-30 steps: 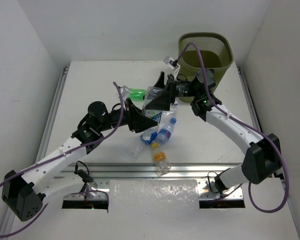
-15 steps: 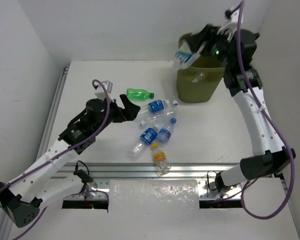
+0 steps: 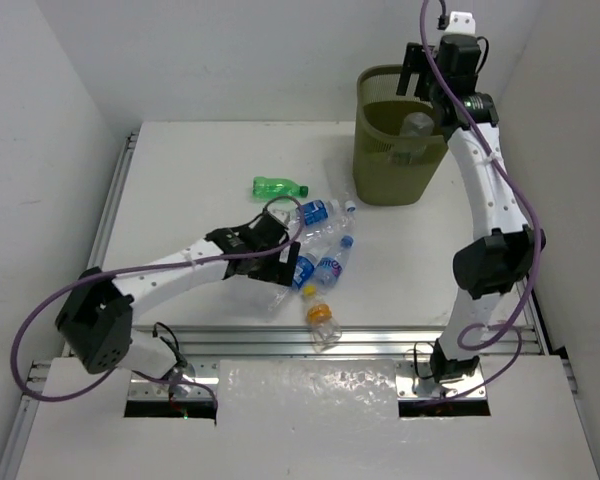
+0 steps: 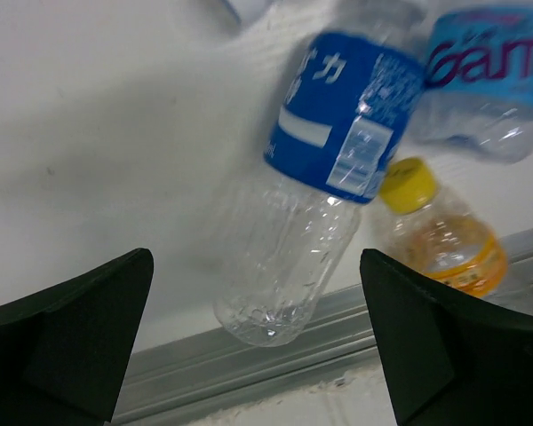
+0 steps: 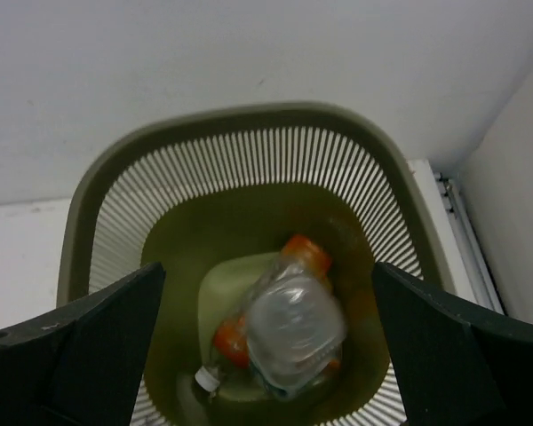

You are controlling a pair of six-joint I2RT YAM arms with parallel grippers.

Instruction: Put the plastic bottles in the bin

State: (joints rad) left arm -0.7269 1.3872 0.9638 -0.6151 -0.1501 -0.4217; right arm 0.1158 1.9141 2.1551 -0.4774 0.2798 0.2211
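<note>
Presently, left to right:

1. Left claw (image 3: 282, 264). Its jaws are spread wide and hold nothing. It sits low over the cluster of loose bottles at mid-tabletop (image 3: 180, 180).
2. Green bottle (image 3: 279, 187). It lies on its side, apart from the cluster on the far side. It is not between the jaws.
3. Blue-labelled clear bottle (image 4: 338, 115). It lies flat on the tabletop straight ahead of the left claw, in the gap between the two fingers and touching neither. Its long axis runs away from the claw and leans a little to the right, with the base end nearest the front rail (image 4: 249, 373). The jaws therefore stand across its narrow width. Judged the likeliest next pick, needing only a short advance and descent before closing.
4. Pale-blue-labelled bottle (image 4: 484, 80). It is just beside item 3 on the right, outside the jaws.
5. Orange bottle (image 4: 444, 244). It has a yellow cap and lies near the right finger, close to the rail.
6. Bin (image 3: 390, 175). It stands at the far right of the tabletop, right beside the cluster's far end. Inside, a clear bottle (image 5: 293, 328) just let go is still falling towards orange ones.
7. Right claw (image 5: 268, 266). It is fully open and empty, directly above the bin mouth.

The left arm is much the nearer to every bottle still on the tabletop.
</note>
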